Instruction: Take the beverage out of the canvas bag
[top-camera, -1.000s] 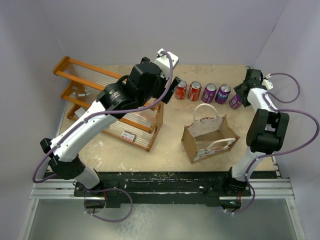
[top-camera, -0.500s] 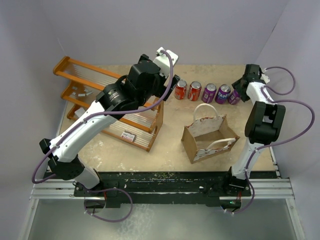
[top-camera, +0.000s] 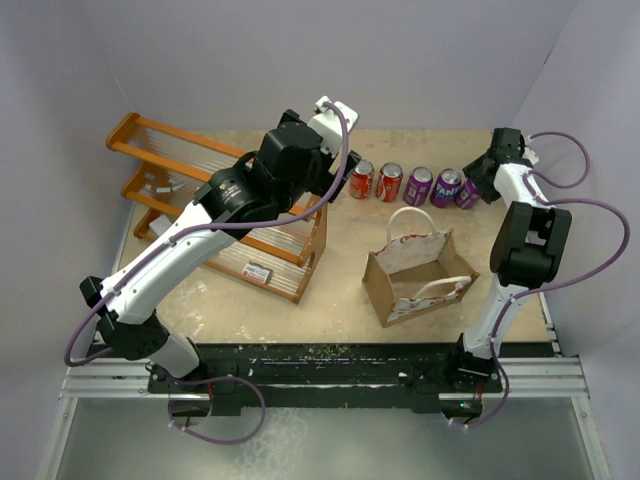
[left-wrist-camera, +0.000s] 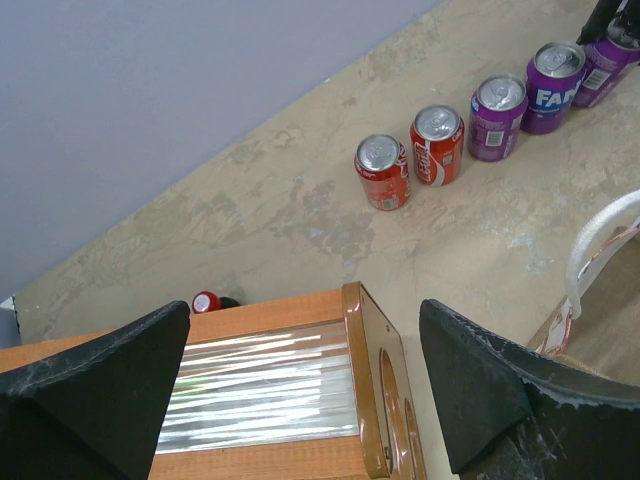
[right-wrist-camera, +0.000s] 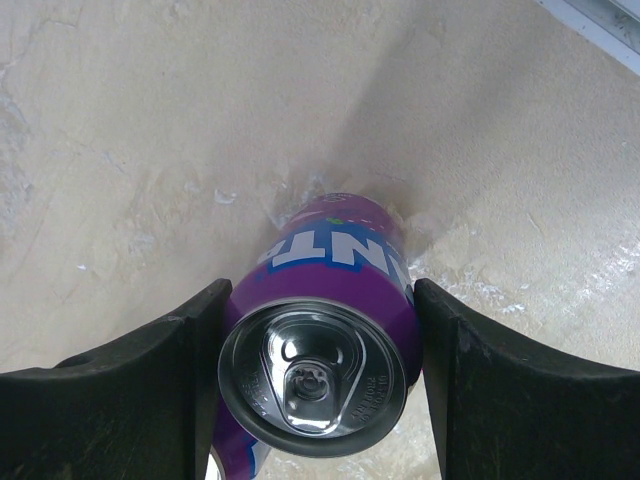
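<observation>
The canvas bag (top-camera: 430, 297) stands open near the table's middle right, its white handles up, and I see nothing inside it. My right gripper (top-camera: 480, 187) is at the far right end of a row of cans, shut on a purple beverage can (right-wrist-camera: 320, 370) that tilts slightly, its base down at the table. The right wrist view shows both pads (right-wrist-camera: 170, 370) pressed on the can's sides. Over the wooden rack hangs my left gripper (top-camera: 338, 182), open and holding nothing. One bag handle (left-wrist-camera: 590, 250) shows at the right edge of the left wrist view.
Two red cans (top-camera: 375, 181) and two purple cans (top-camera: 432, 187) stand in a line along the back, left of the held can (top-camera: 468, 197). A wooden rack (top-camera: 220, 215) fills the left side. The side wall is close behind the right gripper.
The right gripper carried the purple can a little left, up to the end of the row, then held still. The left arm barely shifted.
</observation>
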